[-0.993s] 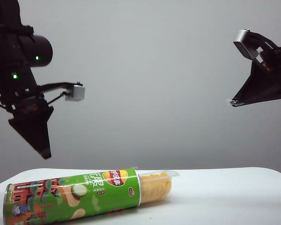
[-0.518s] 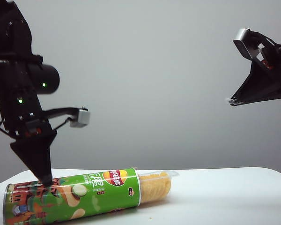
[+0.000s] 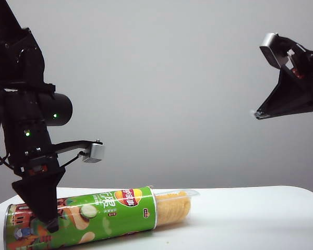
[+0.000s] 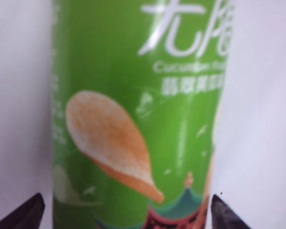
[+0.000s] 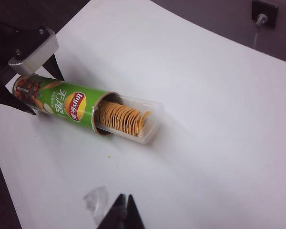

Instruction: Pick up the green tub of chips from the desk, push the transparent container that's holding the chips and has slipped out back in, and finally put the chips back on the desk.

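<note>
The green tub of chips [image 3: 94,213] lies on its side on the white desk [image 3: 250,219]. The transparent container [image 3: 177,204] sticks out of its open end, with the stacked chips [image 5: 121,117] showing through it. My left gripper [image 3: 49,221] is open and low over the tub near its closed end. Its dark fingertips [image 4: 26,214] stand on either side of the tub's green wrap [image 4: 133,95], not closed on it. My right gripper [image 3: 258,113] hangs high at the right, shut, with only a scrap of clear plastic at its tips. In the right wrist view the right gripper [image 5: 125,205] points down at the desk [image 5: 205,119], well short of the tub [image 5: 62,105].
A small scrap of clear plastic [image 5: 96,200] sticks out at the right gripper's tips. A wall socket [image 5: 264,12] sits beyond the desk's far edge. Dark floor shows past the desk's edges. The backdrop is a plain grey wall.
My left arm has come down from above the tub until its open fingers straddle it. The right arm and the tub have not moved.
</note>
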Controlling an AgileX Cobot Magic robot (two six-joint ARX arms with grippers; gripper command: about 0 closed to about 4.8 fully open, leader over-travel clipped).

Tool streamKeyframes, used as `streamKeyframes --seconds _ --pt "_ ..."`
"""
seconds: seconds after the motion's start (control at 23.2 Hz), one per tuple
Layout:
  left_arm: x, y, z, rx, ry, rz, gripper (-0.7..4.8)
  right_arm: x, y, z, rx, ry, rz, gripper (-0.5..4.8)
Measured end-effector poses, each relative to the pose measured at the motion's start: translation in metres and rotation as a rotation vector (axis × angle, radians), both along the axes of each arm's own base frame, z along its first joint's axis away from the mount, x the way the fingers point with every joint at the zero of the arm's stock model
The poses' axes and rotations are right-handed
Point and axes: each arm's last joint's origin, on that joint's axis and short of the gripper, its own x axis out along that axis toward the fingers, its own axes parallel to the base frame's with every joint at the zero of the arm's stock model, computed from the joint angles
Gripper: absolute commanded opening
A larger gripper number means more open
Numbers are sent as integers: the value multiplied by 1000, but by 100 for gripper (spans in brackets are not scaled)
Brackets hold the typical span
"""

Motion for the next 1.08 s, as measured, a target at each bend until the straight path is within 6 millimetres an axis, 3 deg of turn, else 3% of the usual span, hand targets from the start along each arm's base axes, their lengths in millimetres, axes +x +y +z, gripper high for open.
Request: streamKeyframes --seconds 0.43,0.52,0.6,0.95,1.08 --pt "2 2 -4 51 -17 -3 463 4 0 -7 0 15 0 -6" --pt "2 2 -5 61 -20 -2 431 4 0 -7 1 12 0 -6" --pt "2 2 -5 63 -23 -3 365 5 0 -8 1 13 0 -6" --pt "2 2 -5 73 -30 -7 356 7 0 -8 8 11 -11 -6" --pt "2 2 -5 74 -31 -8 145 8 0 -8 11 5 -14 -6"
